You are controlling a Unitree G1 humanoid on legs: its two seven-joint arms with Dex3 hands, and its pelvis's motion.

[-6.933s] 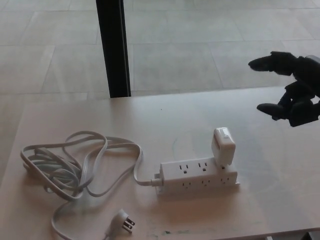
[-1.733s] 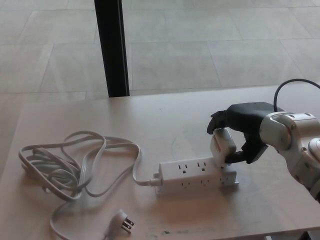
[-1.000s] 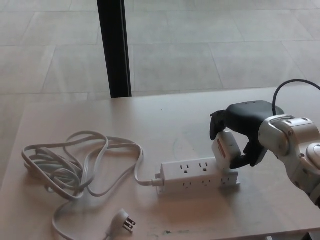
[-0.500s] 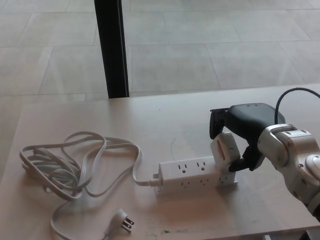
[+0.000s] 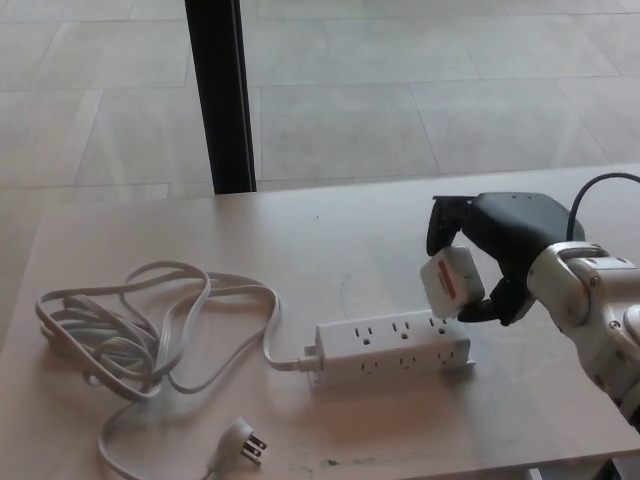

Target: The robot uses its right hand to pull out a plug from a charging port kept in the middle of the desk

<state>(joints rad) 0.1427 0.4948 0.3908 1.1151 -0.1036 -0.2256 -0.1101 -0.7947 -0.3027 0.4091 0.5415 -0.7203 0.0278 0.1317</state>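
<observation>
A white power strip (image 5: 392, 347) lies in the middle of the light desk (image 5: 330, 230). My right hand (image 5: 495, 245) comes in from the right and is shut on a white cube-shaped plug (image 5: 450, 285). The plug is tilted and hangs just above the strip's right end, clear of the sockets. The strip's white cord (image 5: 150, 320) runs off to the left in loose coils and ends in a flat wall plug (image 5: 247, 441) near the front edge. My left hand does not show.
A black vertical post (image 5: 220, 95) stands behind the desk's far edge at the left. Grey tiled floor lies beyond. The desk's front edge runs along the bottom of the picture.
My right hand came in from the upper right, closed on the white plug, then lifted it up and slightly right off the strip. The strip stayed on the desk.
</observation>
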